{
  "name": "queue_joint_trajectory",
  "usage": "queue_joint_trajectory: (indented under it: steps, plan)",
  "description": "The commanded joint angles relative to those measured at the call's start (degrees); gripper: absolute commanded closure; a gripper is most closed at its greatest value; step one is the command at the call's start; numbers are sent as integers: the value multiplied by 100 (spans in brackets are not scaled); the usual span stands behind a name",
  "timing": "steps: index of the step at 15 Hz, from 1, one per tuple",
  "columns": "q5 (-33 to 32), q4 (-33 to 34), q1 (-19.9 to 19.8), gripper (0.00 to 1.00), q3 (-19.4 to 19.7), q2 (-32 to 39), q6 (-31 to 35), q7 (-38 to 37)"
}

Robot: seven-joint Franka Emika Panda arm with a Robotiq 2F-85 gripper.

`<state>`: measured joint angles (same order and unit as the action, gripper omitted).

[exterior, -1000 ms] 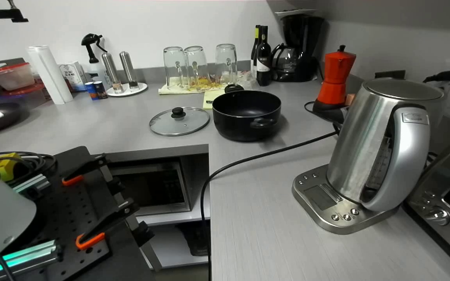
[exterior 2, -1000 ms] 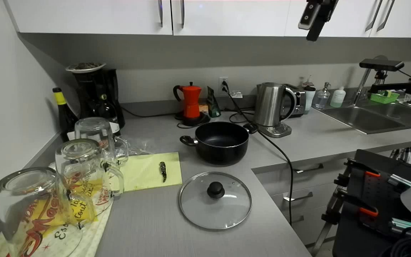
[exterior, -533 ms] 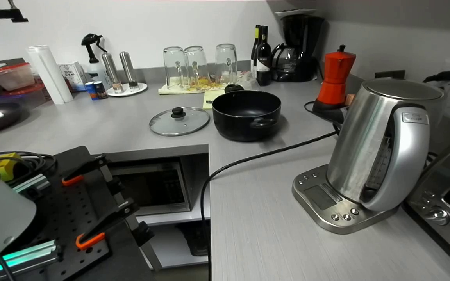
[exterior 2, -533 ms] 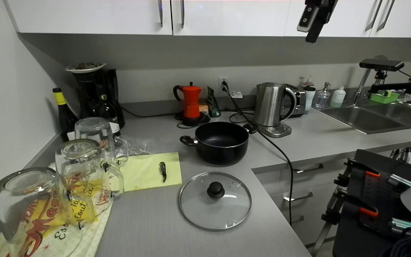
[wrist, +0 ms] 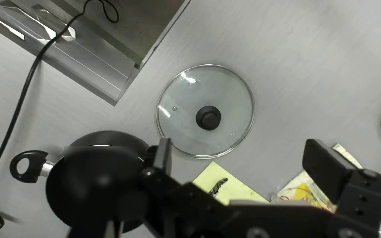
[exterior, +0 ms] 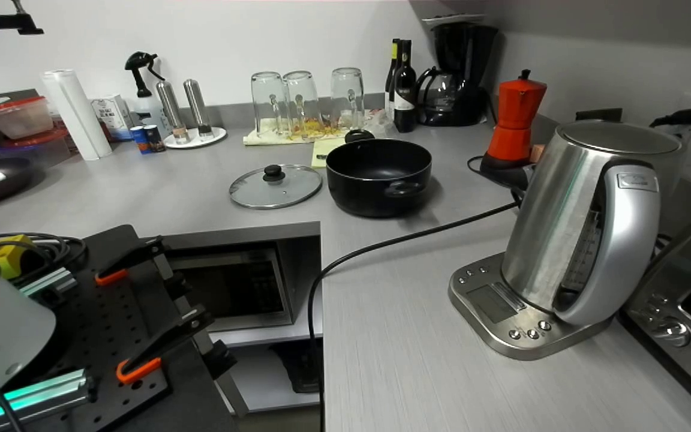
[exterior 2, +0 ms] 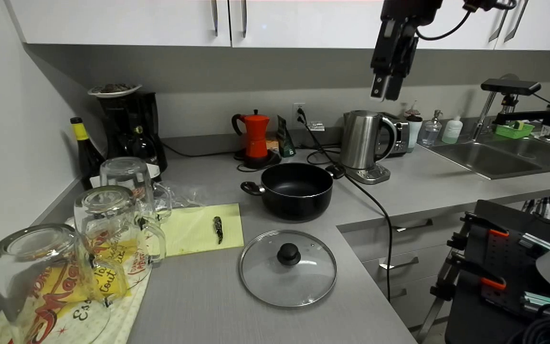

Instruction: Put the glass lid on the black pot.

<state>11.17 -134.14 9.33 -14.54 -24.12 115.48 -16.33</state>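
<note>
The glass lid lies flat on the counter, its dark knob up, in both exterior views point(exterior: 276, 191) point(exterior 2: 277, 279) and in the wrist view point(wrist: 208, 115). The black pot stands uncovered beside it in both exterior views point(exterior: 369, 195) point(exterior 2: 296, 203). In the wrist view the pot point(wrist: 57, 188) is at the lower left, partly hidden behind my gripper. My gripper point(exterior 2: 385, 93) hangs high above the counter, in front of the wall above the kettle in that exterior view. In the wrist view my gripper point(wrist: 241, 153) has its fingers wide apart with nothing between them. The lid is below, apart from the fingers.
A steel kettle point(exterior: 591, 222) stands near the pot. A black cord point(exterior: 393, 240) crosses the counter beside the pot and hangs over the edge. Upturned glass mugs point(exterior 2: 108, 229) and a yellow cloth point(exterior 2: 189, 234) lie near the lid. A red moka pot point(exterior 2: 256, 136) stands behind.
My gripper has come down and to the left in an exterior view, and more of the arm shows there. The lid and the pot have not moved.
</note>
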Motion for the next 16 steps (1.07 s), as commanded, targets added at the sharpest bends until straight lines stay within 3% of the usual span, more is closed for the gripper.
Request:
queue_joint_trajectory:
  steps: [1, 9, 16]
  plan:
    - [-424, 451, -73, 0, -102, 1011, 129, -98]
    - [-1583, 1004, 114, 0, -11, 2790, 674, -274]
    - [-2268, 1581, 503, 0, 159, 4132, 894, -120]
